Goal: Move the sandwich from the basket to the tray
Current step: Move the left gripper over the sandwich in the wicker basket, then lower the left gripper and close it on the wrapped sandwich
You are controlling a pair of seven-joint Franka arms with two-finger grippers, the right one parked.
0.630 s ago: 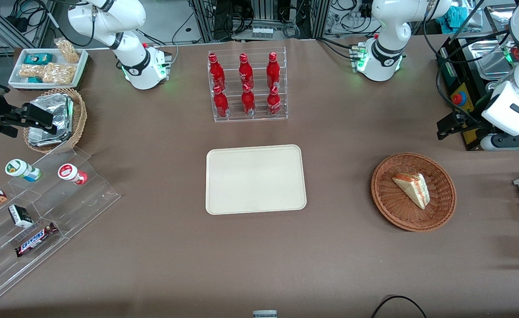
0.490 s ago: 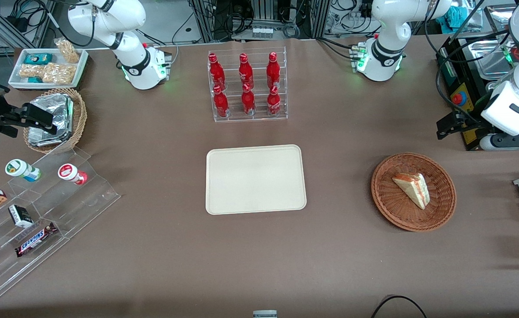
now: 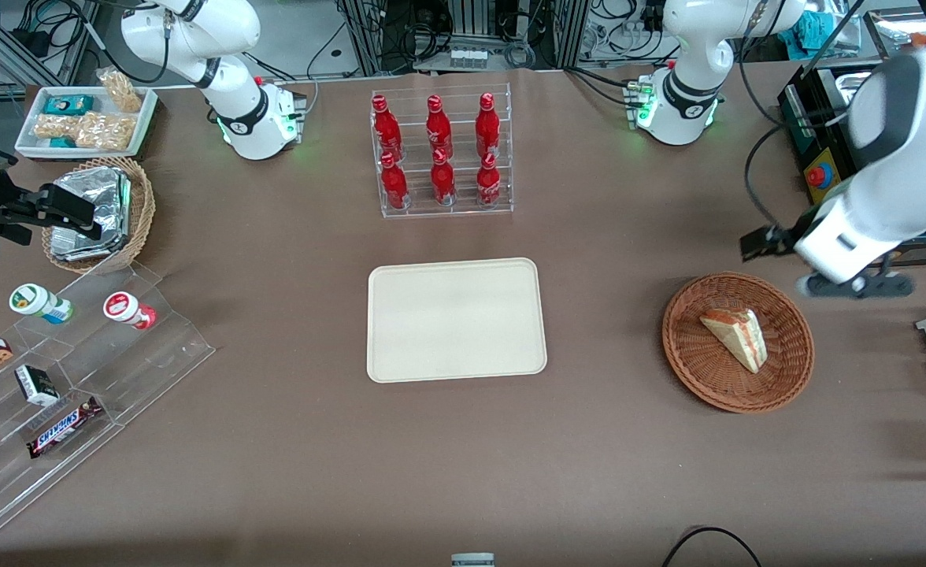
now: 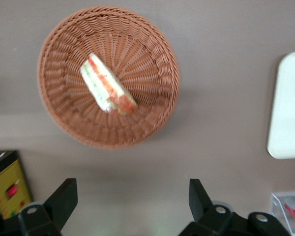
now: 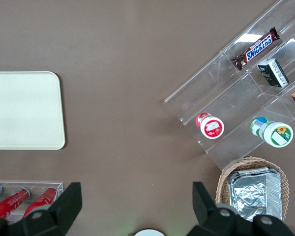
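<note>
Above basket: open tool, sandwich w/in.

Even, bright overhead light with soft, faint shadows on the brown table. The left arm is smeared by motion blur, and the gripper, open above the table, shows a slightly soft basket.

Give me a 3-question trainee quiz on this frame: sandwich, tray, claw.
1. True or false: the sandwich lies on the tray.
2. The claw is: A) shut on the sandwich B) open, above the table beside the basket C) over the tray.
3. Fill in: the acrylic rack holds ___ red bottles.

Key: 1 false, it lies in the basket; 2 B; 3 six.
</note>
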